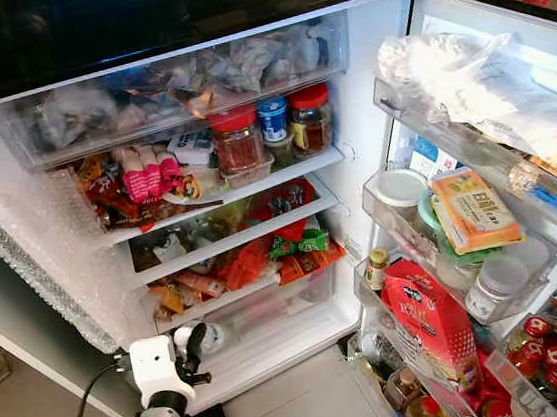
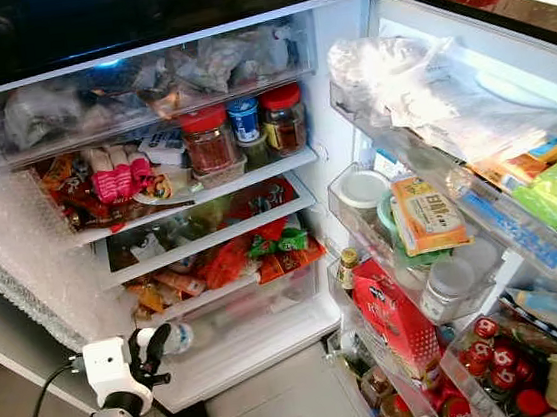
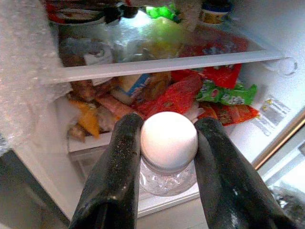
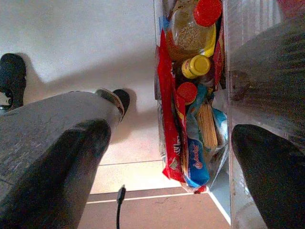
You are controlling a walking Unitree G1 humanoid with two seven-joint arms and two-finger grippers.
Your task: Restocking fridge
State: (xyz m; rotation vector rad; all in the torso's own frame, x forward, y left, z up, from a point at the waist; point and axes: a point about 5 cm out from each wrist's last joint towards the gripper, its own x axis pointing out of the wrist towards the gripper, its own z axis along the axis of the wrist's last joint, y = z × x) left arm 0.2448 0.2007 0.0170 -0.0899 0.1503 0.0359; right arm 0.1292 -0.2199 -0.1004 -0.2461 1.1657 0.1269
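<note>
Fridge shelf point(image 1: 285, 175) with three jars point(image 1: 274, 126) (red, blue lids), perhaps snack packets point(image 1: 148, 170) alongside.

A pale tiled floor point(image 1: 311, 406) fills the lower middle of the frame. A black cable point(image 1: 85, 412) loops at lower left.

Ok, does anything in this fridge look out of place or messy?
Nothing is spilled or broken. The shelves are crammed: red and green snack packets hang over the front of the lower shelf. The left gripper holds a white-capped bottle at the bottom.
</note>
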